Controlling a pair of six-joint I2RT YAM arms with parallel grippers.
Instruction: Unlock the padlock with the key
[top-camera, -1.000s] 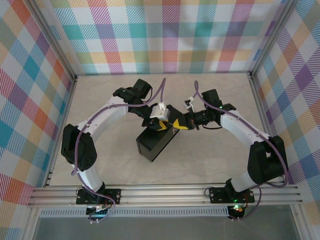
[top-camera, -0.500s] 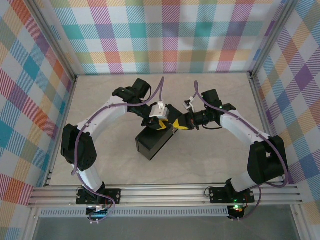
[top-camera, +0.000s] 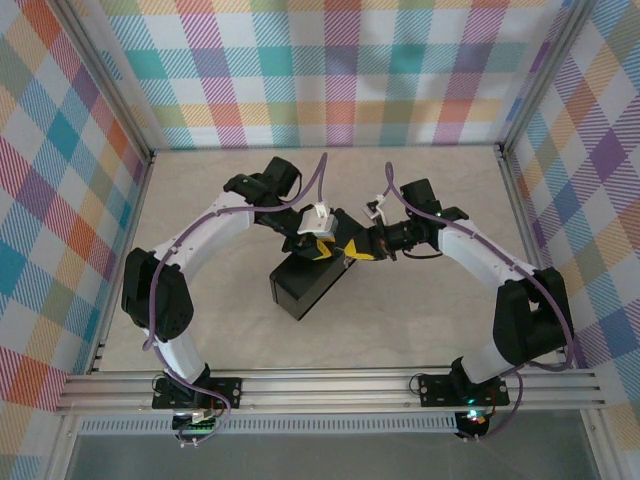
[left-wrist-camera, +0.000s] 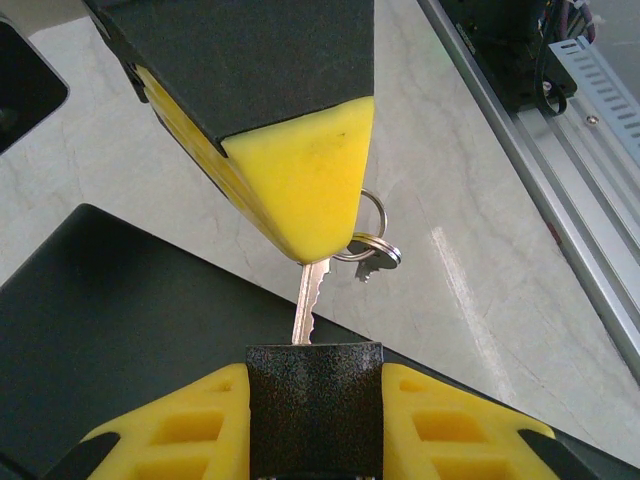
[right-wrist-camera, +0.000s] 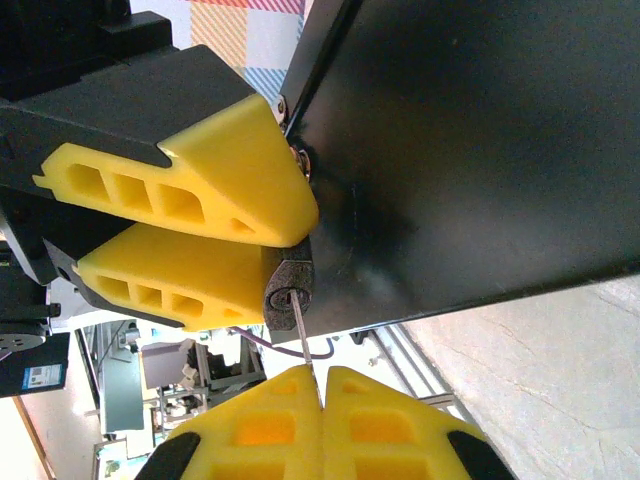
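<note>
Jaws of the left gripper (left-wrist-camera: 315, 372) pinch a small dark-grey metal padlock (left-wrist-camera: 315, 425). The right gripper (right-wrist-camera: 322, 378) clamps a thin silvery metal key (right-wrist-camera: 303, 340), tip in the keyhole.

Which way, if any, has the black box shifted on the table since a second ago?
Yes. The black box has crept slightly left, judged against the fixed metal rail below it in the top view.
</note>
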